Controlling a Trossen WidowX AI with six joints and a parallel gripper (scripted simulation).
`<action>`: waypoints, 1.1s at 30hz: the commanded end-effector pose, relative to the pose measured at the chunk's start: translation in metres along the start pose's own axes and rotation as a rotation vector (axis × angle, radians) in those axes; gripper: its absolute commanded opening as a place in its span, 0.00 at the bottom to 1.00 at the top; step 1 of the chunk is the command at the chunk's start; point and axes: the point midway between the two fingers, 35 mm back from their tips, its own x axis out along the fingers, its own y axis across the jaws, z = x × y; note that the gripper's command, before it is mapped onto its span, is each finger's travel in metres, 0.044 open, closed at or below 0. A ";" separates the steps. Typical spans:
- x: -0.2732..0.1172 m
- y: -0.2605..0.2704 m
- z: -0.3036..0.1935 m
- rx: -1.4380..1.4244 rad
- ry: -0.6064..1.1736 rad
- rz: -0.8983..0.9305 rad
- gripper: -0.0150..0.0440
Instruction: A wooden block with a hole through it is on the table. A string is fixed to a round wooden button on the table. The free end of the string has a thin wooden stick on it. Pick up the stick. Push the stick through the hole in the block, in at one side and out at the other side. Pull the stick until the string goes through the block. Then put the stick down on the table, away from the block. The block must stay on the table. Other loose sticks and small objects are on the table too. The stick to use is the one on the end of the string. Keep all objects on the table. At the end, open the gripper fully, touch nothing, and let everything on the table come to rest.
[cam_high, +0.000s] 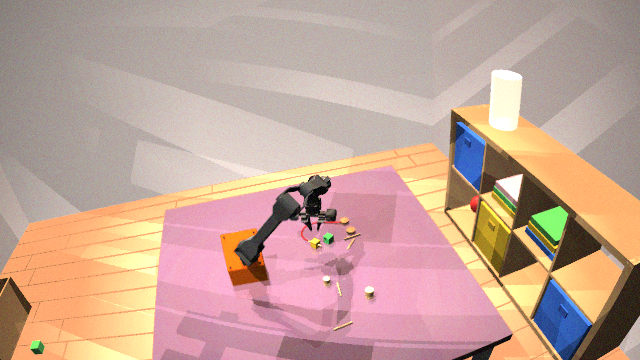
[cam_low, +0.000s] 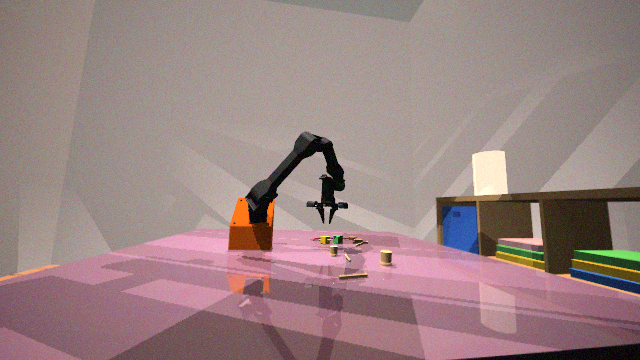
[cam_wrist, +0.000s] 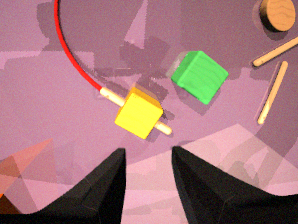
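The yellow block (cam_high: 314, 243) (cam_low: 325, 240) (cam_wrist: 139, 114) sits on the table with the stick (cam_wrist: 164, 128) through its hole. One stick end shows at each side of the block. The red string (cam_high: 302, 231) (cam_wrist: 62, 40) joins the stick's upper-left end in the wrist view, and no string shows past the other side. The string curves round to a round wooden button (cam_high: 344, 220), which is outside the wrist view. My gripper (cam_high: 314, 229) (cam_low: 326, 222) (cam_wrist: 148, 155) is partly open and empty, above the table and clear of block and stick.
A green block (cam_high: 328, 238) (cam_low: 338, 239) (cam_wrist: 202, 75) lies right beside the yellow one. Beyond it are another wooden disc (cam_high: 351, 230) (cam_wrist: 278, 14) and two loose sticks. Two small cylinders (cam_high: 326, 280) (cam_high: 369, 292) and two more sticks lie nearer the top and exterior views.
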 end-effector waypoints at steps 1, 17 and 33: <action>-0.002 -0.015 -0.011 -0.811 0.017 -0.011 0.46; -0.002 -0.016 -0.013 -1.020 0.020 -0.009 0.46; 0.004 -0.017 -0.012 -1.020 0.020 -0.009 0.46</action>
